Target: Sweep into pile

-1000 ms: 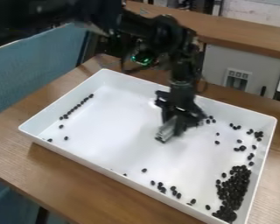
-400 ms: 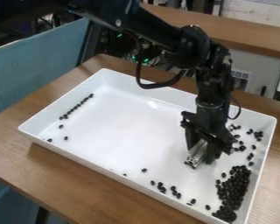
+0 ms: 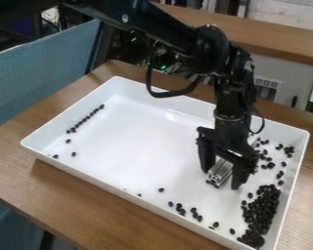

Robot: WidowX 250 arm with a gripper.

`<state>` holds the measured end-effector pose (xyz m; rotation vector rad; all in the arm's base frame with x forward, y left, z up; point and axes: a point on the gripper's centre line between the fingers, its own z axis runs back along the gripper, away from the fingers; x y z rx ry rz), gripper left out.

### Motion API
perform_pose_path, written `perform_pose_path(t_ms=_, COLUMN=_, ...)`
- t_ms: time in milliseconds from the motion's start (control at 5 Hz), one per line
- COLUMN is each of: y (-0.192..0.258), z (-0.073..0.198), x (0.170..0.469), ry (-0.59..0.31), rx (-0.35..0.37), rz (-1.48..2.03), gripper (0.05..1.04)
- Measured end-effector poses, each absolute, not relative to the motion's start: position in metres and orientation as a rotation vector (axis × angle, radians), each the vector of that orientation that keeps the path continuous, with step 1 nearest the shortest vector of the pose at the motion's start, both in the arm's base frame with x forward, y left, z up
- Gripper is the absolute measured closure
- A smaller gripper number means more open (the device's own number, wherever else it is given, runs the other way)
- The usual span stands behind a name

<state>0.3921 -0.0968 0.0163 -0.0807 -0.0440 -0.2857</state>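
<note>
Most of the small black bits [image 3: 262, 207] sit in 1 pile at the near right of my tray [image 3: 129, 88]. Bits at the left, near edge and far right still need sweeping. My gripper [image 3: 222, 178] is spread apart, with the metal bar [image 3: 219, 176] between its fingers; before, they were close around it

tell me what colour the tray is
The tray is white, clearest in the camera view.
</note>
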Motion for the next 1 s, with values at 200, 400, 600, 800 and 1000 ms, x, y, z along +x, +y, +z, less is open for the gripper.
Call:
perform_pose_path(t_ms=200, y=-0.091, z=0.030, x=0.395, ry=-0.035, rx=-0.073, rz=-0.267, gripper=0.083)
perform_pose_path(t_ms=400, y=-0.062, z=0.078, x=0.395, ry=-0.086, rx=-0.039, rz=-0.188, gripper=0.082)
perform_pose_path(t_ms=600, y=-0.016, z=0.086, x=0.389, ry=-0.034, rx=0.050, rz=-0.085, gripper=0.083)
perform_pose_path(t_ms=800, y=0.028, z=0.105, x=0.382, ry=-0.038, rx=0.069, rz=0.025, gripper=0.083)
perform_pose_path(t_ms=1000, y=0.069, z=0.129, x=0.364, ry=-0.035, rx=0.109, rz=0.143, gripper=0.083)
